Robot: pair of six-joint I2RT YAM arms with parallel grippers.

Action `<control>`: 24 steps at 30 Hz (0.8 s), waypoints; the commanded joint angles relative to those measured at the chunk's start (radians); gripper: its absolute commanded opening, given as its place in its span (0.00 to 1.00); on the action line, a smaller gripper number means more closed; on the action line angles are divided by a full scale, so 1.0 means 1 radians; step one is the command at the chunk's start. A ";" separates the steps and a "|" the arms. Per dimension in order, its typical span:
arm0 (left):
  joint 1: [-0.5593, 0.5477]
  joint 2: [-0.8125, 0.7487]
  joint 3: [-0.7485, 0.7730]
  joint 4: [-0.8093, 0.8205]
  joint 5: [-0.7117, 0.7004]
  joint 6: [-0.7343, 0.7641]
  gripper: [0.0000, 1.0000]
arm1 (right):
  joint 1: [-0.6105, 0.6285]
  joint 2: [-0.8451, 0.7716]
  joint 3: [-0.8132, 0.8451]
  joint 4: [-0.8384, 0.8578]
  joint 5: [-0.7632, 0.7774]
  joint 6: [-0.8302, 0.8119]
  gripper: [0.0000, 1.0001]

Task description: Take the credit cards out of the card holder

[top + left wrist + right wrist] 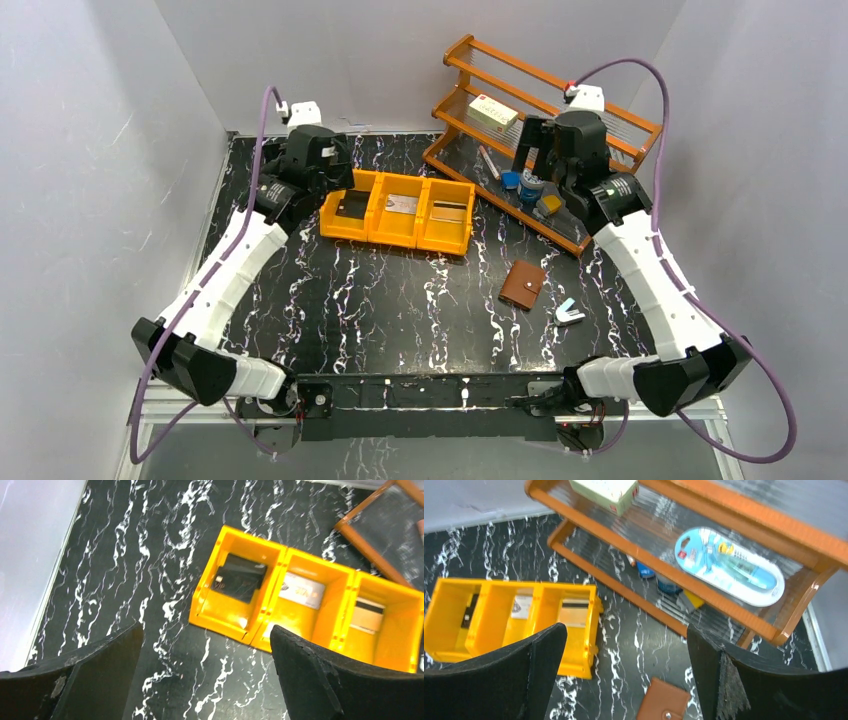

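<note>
Card holder [522, 285]: closed, flat on table [400, 310], 6 o'clock of right gripper [626, 629], apart.
Credit cards [402, 205]: inside orange bin [395, 238], 4 o'clock of left gripper [205, 629].
Jaws: both wide apart, empty.

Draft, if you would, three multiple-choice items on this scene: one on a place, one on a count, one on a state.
1. Where does the card holder lie?
A. on the wooden rack
B. on the bare table
C. between a pincer's fingers

2. How many compartments of the orange bin hold a credit card?
A. one
B. two
C. three

3. How is the left pincer?
A. open and empty
B. shut on a card
C. shut on the brown wallet

Answers:
1 B, since the top view shows it flat on the marbled surface, apart from both arms.
2 C, since a dark, a silvery and a tan card each lie in their own compartment.
3 A, since its wrist view shows the fingers wide apart with nothing between them.
</note>
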 commanded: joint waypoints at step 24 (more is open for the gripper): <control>0.378 -0.425 -0.744 0.223 0.758 -0.064 0.98 | -0.197 -0.299 -0.713 -0.163 -0.329 0.321 0.91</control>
